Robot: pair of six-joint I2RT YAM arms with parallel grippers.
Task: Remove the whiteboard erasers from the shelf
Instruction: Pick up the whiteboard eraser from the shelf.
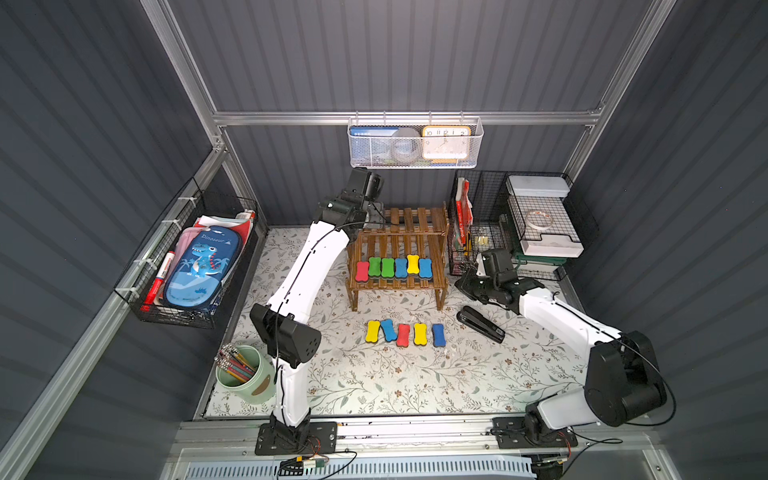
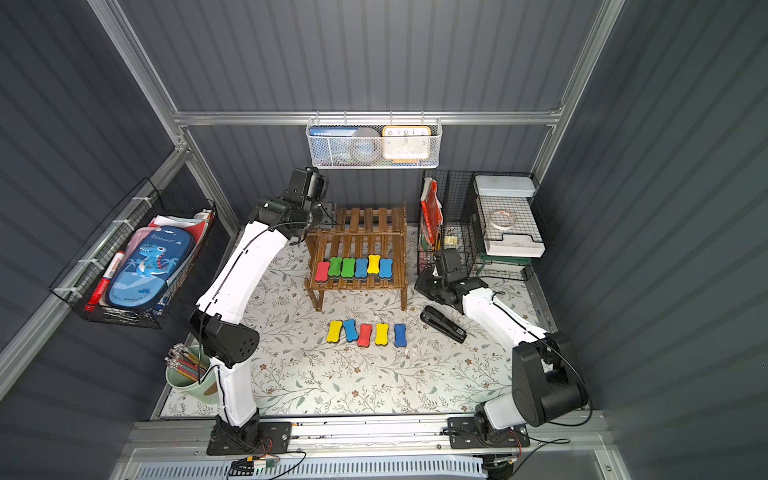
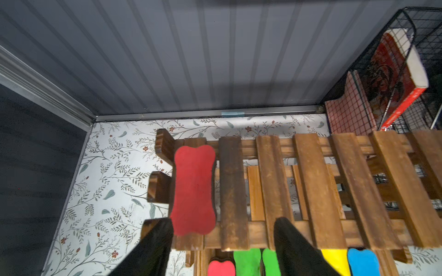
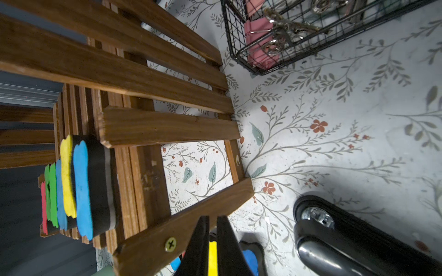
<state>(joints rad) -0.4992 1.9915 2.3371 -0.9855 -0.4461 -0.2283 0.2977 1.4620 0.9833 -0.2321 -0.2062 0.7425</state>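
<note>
**Top views.** Shelf (image 1: 399, 232): stands at the back of your counter (image 1: 374, 386). On its lower tier you have six whiteboard erasers (image 1: 387, 267) side by side: red, green, green, blue, yellow, blue. Five more lie in a row on the counter in front of the shelf: yellow, blue, red, yellow, blue. Stapler (image 1: 481, 324): on the counter, just right of that row. Left arm (image 1: 309, 257): reaches to the upper tier's left end. Right arm (image 1: 552, 307): its wrist is beside the shelf's right side.

**Left wrist view.** Red eraser (image 3: 193, 191): flat on the upper tier's end slat. Left fingers (image 3: 155, 243): spread wide, with the eraser's near end between them. One tip is just beside it; you cannot tell whether it touches.

**Right wrist view.** Right fingers (image 4: 227, 246): pressed nearly together beside the shelf's lower side rail. Through the slim gap you see a yellow eraser on the counter beyond.
</note>
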